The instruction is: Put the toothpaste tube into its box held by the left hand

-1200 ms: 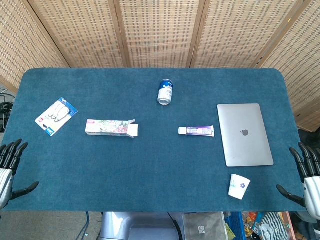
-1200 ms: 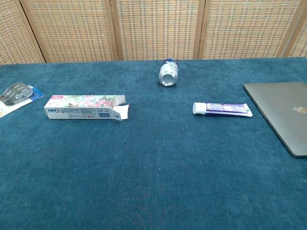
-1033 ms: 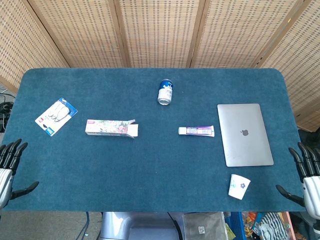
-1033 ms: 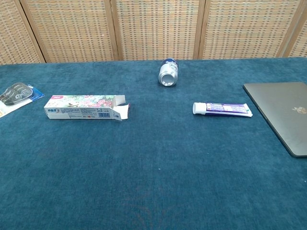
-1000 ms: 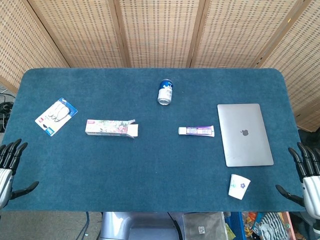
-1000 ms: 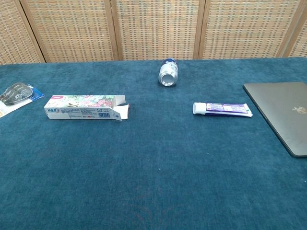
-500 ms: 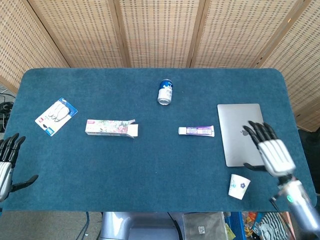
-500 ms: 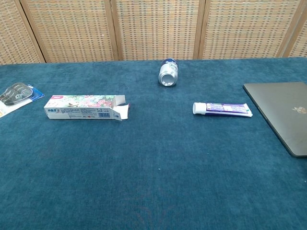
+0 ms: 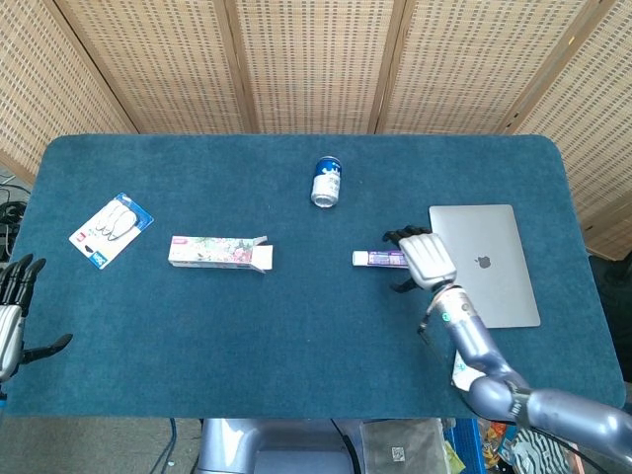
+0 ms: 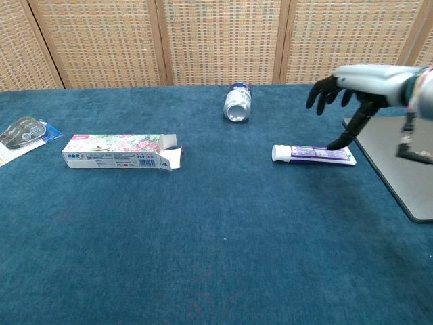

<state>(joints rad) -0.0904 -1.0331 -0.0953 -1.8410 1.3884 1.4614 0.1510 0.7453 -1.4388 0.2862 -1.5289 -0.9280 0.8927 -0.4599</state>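
Right hand [image 10: 352,84] w/ fingers spread, empty, over toothpaste tube [image 10: 314,154].
Tube likely light, soft, slick; grip mid-body, cap toward box [image 10: 115,151].

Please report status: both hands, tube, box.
Right hand open, above toothpaste tube, thumb at its tail end. Left hand open at table edge, holds nothing. Box lies flat, flap open. Nothing between tube and box.

Box [image 10: 115,151] lying left of toothpaste tube [image 10: 312,154], well apart; can [image 10: 237,103] sitting behind, between them; laptop [image 10: 400,161] lying right of tube; packet [image 9: 111,229] lying far left.
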